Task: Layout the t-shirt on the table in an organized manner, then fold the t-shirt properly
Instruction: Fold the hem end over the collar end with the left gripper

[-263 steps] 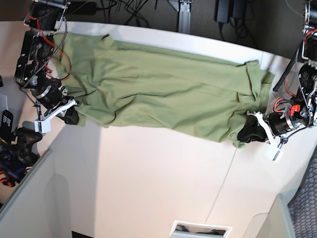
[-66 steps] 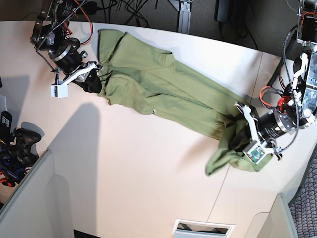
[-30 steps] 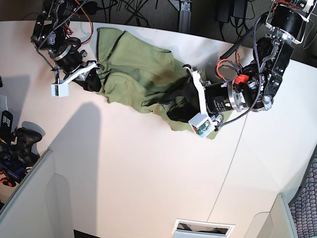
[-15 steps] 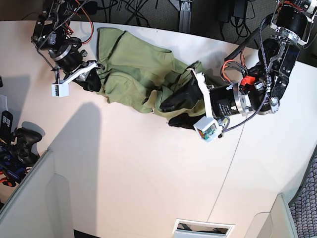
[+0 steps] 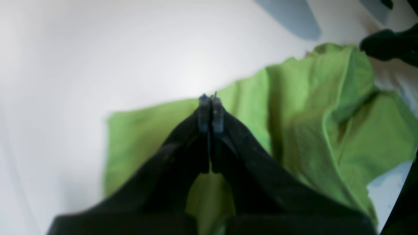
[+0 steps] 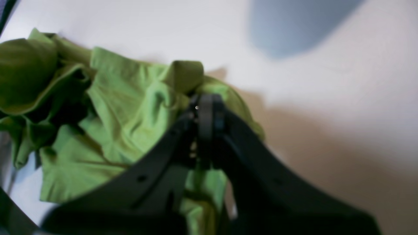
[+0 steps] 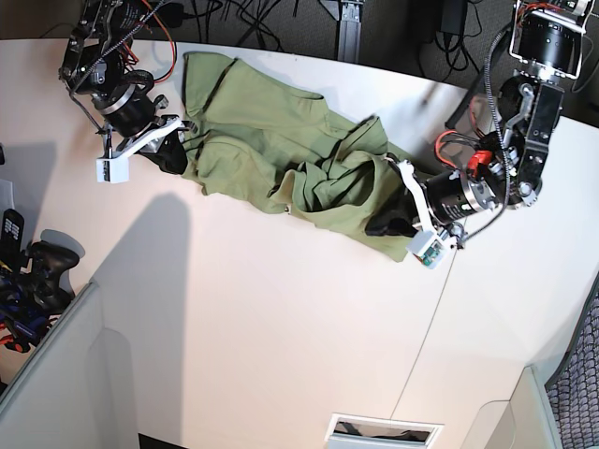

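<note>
The left gripper (image 5: 209,101), fingers pressed together with no cloth visibly between the tips, hangs over the crumpled end of the olive t-shirt (image 7: 271,150); both wrist views are blurred. At the far end the right gripper (image 6: 205,106) is also closed tight, its tips buried against a fold, so whether cloth is pinched there cannot be made out. The shirt lies bunched in a diagonal heap near the back of the white table (image 7: 281,327), whose dark seam (image 7: 426,327) runs toward the front. Cables (image 7: 253,19) hang behind the table.
</note>
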Tool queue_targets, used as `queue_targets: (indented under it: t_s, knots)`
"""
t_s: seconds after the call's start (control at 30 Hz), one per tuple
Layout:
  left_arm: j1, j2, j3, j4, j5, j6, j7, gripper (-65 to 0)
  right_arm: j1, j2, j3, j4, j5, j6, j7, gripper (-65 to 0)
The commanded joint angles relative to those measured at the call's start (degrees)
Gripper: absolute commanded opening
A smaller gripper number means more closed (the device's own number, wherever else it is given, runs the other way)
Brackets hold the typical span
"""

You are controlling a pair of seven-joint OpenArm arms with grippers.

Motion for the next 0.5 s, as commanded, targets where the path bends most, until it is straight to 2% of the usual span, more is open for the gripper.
queue_targets:
  t_s: [0.0, 0.13, 0.27, 0.47]
  knots:
    - [-1.3, 0.6, 0.9, 0.3, -0.5, -1.0, -2.3, -65.0, 0.5, 0.2, 0.3, 1.0, 0.8, 0.2, 1.3, -65.0]
    - [-1.3, 3.0, 5.2, 0.9, -0.2, -1.0, -2.1, -65.0, 0.5, -1.0, 0.3, 1.0, 0.7, 0.2, 1.0, -65.0]
    - [-1.3, 3.7, 9.9, 0.9, 0.5, -1.0, -1.2, -65.0, -0.3, -1.4, 0.3, 1.0, 0.3, 0.2, 1.3, -65.0]
    - [-1.3, 3.7, 15.6, -0.2, 9.0, -1.0, -5.6, -65.0, -0.5, -1.4, 0.3, 1.0, 0.4, 0.2, 1.2, -65.0]
